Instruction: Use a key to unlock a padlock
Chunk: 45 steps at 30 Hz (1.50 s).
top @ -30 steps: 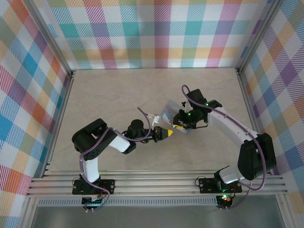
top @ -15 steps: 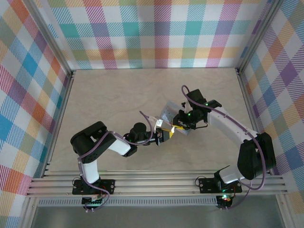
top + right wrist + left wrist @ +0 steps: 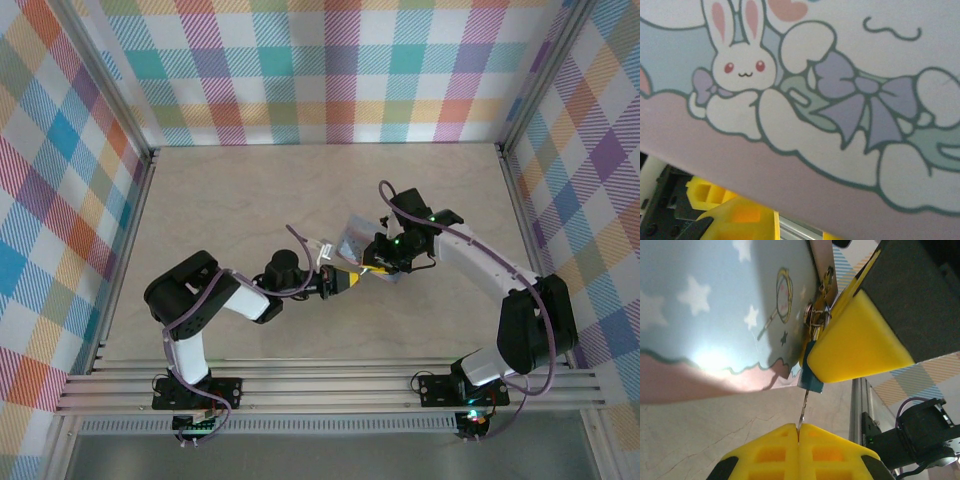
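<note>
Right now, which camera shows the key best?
Left wrist: the key is a thin pale blade pinched in the shut left gripper, reaching up to the padlock. Top external: too small to tell; right wrist faces the tin's bunny print.

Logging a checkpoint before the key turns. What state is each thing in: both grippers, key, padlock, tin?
left gripper: shut on the key.
key: blade tip at the padlock's underside; inserted or not, unclear.
right gripper: one finger against the padlock; partly open.
padlock: at the tin's edge, partly under that finger; shackle unclear.
tin: looks closed.
</note>
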Each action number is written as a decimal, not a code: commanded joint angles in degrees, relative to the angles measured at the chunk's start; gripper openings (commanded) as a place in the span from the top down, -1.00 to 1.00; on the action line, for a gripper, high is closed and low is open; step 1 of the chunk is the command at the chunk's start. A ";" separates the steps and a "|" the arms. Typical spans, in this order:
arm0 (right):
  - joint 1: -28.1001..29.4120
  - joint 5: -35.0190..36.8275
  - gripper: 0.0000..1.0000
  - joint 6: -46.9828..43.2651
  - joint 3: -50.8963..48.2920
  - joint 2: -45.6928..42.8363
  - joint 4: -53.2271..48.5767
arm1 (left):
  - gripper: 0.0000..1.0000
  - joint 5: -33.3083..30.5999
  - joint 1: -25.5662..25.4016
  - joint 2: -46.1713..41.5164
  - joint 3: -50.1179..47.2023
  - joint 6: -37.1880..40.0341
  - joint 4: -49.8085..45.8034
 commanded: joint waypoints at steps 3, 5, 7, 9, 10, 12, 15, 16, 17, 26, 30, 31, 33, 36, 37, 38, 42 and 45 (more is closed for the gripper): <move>1.14 -4.79 1.00 -0.46 -0.19 0.53 -1.86 | 1.00 1.25 1.17 -0.09 2.23 -1.85 7.98; 1.14 -5.55 1.00 0.23 -0.25 0.74 -0.72 | 1.00 0.93 0.81 0.60 2.19 -1.81 7.93; 1.06 -6.27 1.00 0.94 -0.04 0.92 0.13 | 1.00 0.28 0.41 1.38 1.75 -1.84 8.60; 1.05 -6.80 1.00 1.85 -0.12 0.96 1.12 | 1.00 -0.32 -0.06 2.15 1.53 -1.96 9.07; 0.96 -7.06 1.00 2.34 -0.20 0.96 1.56 | 1.00 -0.62 -0.43 2.35 1.46 -1.86 9.07; 0.88 -7.43 1.00 2.91 -0.10 0.96 2.19 | 1.00 -1.56 -1.00 2.72 1.35 -1.79 9.16; 0.74 -7.91 1.00 3.76 -0.11 0.96 3.10 | 1.00 -3.18 -1.74 2.92 1.34 -1.71 9.37; 0.70 -8.12 1.00 4.19 -0.28 0.89 3.45 | 1.00 -3.86 -2.10 2.87 1.35 -1.73 9.38; 0.62 -8.37 1.00 4.61 -0.51 0.83 4.03 | 1.00 -4.53 -2.31 2.81 1.35 -1.71 9.50; 0.27 -9.83 1.00 6.91 -1.26 0.70 6.73 | 1.00 -7.00 -4.56 3.44 2.36 -1.49 9.66; 0.28 -9.90 1.00 7.19 -2.29 0.36 7.10 | 1.00 -6.70 -4.57 3.54 2.80 -1.89 9.69; 0.26 -9.93 1.00 7.38 -2.55 0.22 7.33 | 1.00 -6.38 -4.56 3.67 2.92 -2.03 9.69; 0.24 -10.01 1.00 7.52 -2.91 0.00 7.45 | 1.00 -6.06 -4.67 3.74 3.36 -2.41 9.70; 0.28 -9.50 1.00 6.86 -2.68 -0.18 6.56 | 1.00 -6.47 -4.69 3.08 3.29 -2.42 9.70; 0.26 -9.05 1.00 6.51 -2.46 -0.25 5.95 | 1.00 -6.70 -4.57 2.76 3.12 -2.17 9.69; 0.26 -8.52 1.00 6.04 -2.26 -0.33 5.34 | 1.00 -6.98 -4.57 2.35 2.87 -2.03 9.69; 0.25 -7.02 1.00 4.44 -1.49 -0.53 3.20 | 1.00 -7.19 -4.13 1.10 1.83 -1.90 9.69; 0.17 -6.16 1.00 3.21 -1.09 -0.53 1.98 | 1.00 -7.11 -3.45 -0.09 0.73 -1.66 9.60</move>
